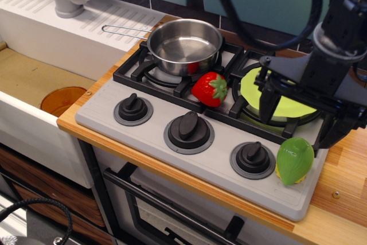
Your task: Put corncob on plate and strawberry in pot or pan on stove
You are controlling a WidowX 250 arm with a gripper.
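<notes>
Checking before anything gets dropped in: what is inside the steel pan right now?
The steel pan holds nothing: its bare shiny bottom shows, with only a red reflection of the strawberry low on its outer wall. The burner under the pan is covered and cannot be seen.

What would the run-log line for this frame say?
claw: open, above corncob, empty | corncob: stove front right corner, not on plate | strawberry: on grate beside pan | pan: empty
</notes>
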